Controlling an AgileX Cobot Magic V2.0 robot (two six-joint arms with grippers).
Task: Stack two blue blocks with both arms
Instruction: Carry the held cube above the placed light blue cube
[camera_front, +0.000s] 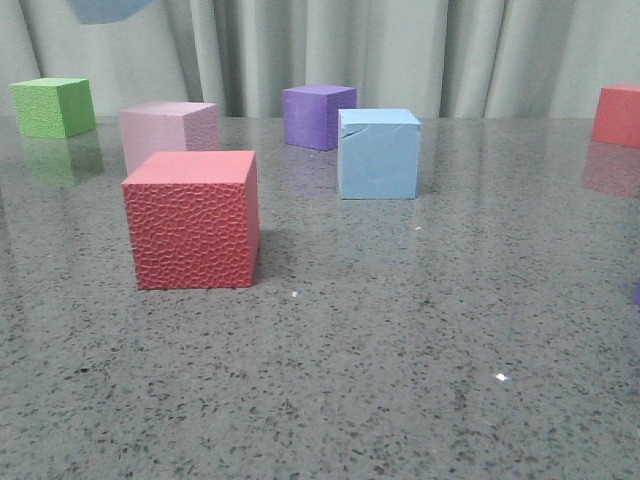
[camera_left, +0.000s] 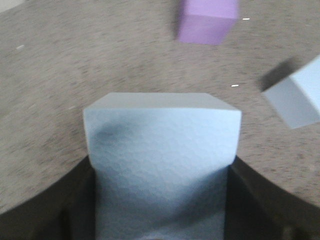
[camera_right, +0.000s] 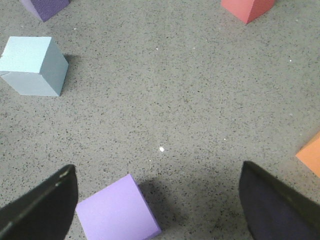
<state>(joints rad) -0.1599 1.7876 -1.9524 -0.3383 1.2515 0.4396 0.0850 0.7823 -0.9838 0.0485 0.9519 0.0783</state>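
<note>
Left pincer (camera_left: 160, 220) pinches one blue block (camera_left: 162, 160), lifted; right pincer (camera_right: 157, 210) spread, empty. Second blue block (camera_front: 378, 153) sits near desk's middle; stacking not yet done.

We see a grey speckled table (camera_front: 420, 330). On it, a red cube (camera_front: 192, 220) with a pebbled, honeycomb-like texture, and behind that a pale pink cube (camera_front: 168, 132). To the red cube's right, a sky-blue block (camera_front: 378, 153); behind that, a dark purple cube (camera_front: 318, 115). Far left, a green cube (camera_front: 53, 106). Between our black left gripper (camera_left: 160, 210) fingers, a pale blue block (camera_left: 162, 160).
</note>
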